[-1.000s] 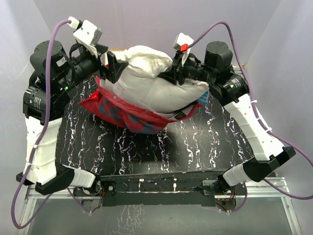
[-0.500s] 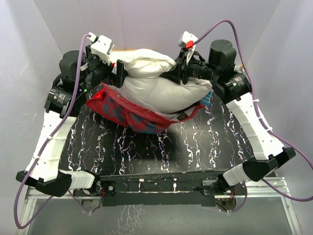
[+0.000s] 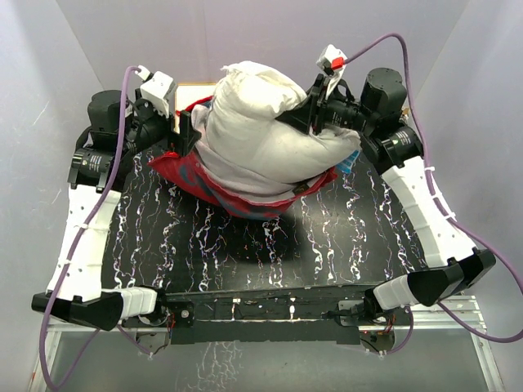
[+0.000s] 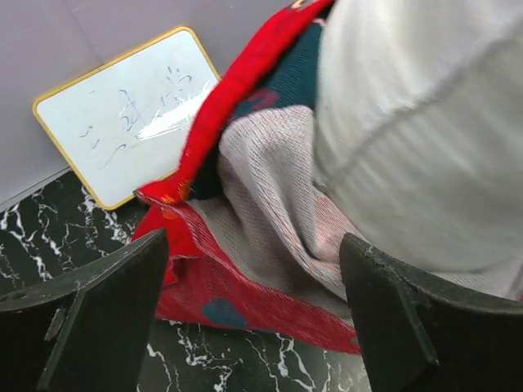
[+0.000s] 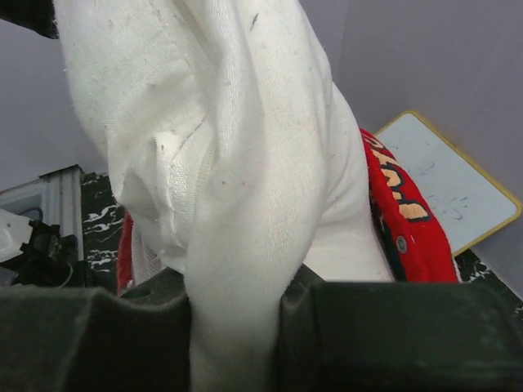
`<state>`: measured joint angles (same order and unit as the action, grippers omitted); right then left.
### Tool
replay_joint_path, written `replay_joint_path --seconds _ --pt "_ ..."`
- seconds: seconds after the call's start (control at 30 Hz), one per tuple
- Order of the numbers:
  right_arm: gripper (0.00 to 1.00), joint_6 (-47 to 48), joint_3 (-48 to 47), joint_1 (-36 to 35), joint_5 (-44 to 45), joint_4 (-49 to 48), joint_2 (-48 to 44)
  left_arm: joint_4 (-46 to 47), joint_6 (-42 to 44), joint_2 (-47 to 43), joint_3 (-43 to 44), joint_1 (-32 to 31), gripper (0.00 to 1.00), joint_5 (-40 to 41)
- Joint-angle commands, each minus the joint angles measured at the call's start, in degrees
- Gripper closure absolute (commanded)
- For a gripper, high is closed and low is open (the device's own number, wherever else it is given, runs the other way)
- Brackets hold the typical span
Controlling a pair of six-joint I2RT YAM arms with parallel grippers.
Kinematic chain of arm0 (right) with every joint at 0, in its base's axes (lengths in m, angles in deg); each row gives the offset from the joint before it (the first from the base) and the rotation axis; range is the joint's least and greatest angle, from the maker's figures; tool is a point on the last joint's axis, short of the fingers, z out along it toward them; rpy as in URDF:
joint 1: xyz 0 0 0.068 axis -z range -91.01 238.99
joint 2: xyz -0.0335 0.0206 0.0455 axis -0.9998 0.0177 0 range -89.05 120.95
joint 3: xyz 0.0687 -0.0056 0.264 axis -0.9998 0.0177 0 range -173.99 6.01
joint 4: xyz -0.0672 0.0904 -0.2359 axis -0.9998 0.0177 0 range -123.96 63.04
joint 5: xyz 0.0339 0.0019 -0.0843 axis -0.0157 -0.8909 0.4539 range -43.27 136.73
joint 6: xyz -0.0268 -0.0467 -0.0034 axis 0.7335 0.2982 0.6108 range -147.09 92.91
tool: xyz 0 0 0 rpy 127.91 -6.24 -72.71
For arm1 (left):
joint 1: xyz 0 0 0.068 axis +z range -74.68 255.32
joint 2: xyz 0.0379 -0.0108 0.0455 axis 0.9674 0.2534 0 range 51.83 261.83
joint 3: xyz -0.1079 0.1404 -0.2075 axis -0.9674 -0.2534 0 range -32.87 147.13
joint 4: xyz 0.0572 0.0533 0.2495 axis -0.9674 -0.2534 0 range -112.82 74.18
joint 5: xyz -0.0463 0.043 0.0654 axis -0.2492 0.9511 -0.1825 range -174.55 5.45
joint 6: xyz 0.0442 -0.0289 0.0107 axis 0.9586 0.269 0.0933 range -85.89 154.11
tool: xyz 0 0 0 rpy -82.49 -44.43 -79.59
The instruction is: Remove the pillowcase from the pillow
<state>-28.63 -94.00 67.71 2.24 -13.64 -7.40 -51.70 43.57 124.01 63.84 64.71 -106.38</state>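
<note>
softness rules here: the plump off-white fabric pillow (image 3: pixel 261 135) looks light but bulky and floppy, folding wherever it is not held, so i judge a pinch should gather a good fold of cloth near a corner or seam, not the slack middle. my right gripper (image 5: pixel 237 322) does just that, jaws clenched on a bunched ridge of the pillow's coarse, slightly soiled weave, with the cushion's upper end raised above the black marbled table (image 3: pixel 343 237). the bright red printed pillowcase (image 3: pixel 208 181), thin and limp with a duller, bluish-patched inside, wraps only the pillow's lower part and sags under it like a sling. my left gripper (image 4: pixel 253 253) has its jaws released and wide, just beside the case's rolled red hem, which i judge the best place to take hold. a wood-framed white board (image 4: pixel 122 114) sits by the far wall.
</note>
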Motion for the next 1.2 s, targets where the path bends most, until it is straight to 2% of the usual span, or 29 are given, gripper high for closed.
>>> replay_joint_path --seconds 0.0,0.2,0.37,0.43,0.53,0.63,0.77,0.9,1.0,1.07,1.17 --pt "0.92 -9.0 2.5 0.5 -7.5 -19.8 -4.7 1.1 2.5 1.0 -2.4 0.3 0.18 4.9" --pt "0.92 -17.2 2.7 1.3 -10.7 -29.8 -5.2 7.4 3.8 0.5 -11.7 0.4 0.23 11.3" --pt "0.92 -31.8 3.8 4.2 -13.5 -47.5 -4.7 10.9 8.7 -1.5 -20.9 0.5 0.29 16.2" --pt "0.92 -35.6 3.1 5.7 -13.3 -51.0 -4.1 10.0 9.9 -2.3 -23.4 1.4 0.29 16.8" --pt "0.92 -37.4 1.4 6.5 -12.5 -50.9 -2.8 7.7 10.7 -4.0 -24.5 2.7 0.24 14.0" --pt "0.92 -38.6 0.9 6.7 -11.3 -48.8 -1.4 1.3 10.8 -4.9 -19.4 3.1 0.16 6.6" --pt "0.92 -41.3 1.5 6.2 -12.5 -49.0 0.6 -6.3 8.7 -5.2 -4.7 3.1 0.03 -8.2" --pt "0.92 -30.9 -1.6 1.3 -8.4 -34.3 2.3 -7.1 2.0 -2.7 11.4 3.1 0.03 -20.5" --pt "0.92 -26.0 -5.9 -3.3 -6.0 -26.7 5.2 -3.9 -5.7 1.0 20.3 3.2 0.03 -24.8" --pt "0.92 -25.1 -7.5 -5.7 -5.9 -25.3 6.6 -2.5 -9.1 3.6 23.2 3.2 0.03 -27.6" --pt "0.92 -22.0 -10.2 -8.9 -6.0 -21.9 8.0 -0.4 -10.1 5.7 22.4 3.1 0.03 -29.3"
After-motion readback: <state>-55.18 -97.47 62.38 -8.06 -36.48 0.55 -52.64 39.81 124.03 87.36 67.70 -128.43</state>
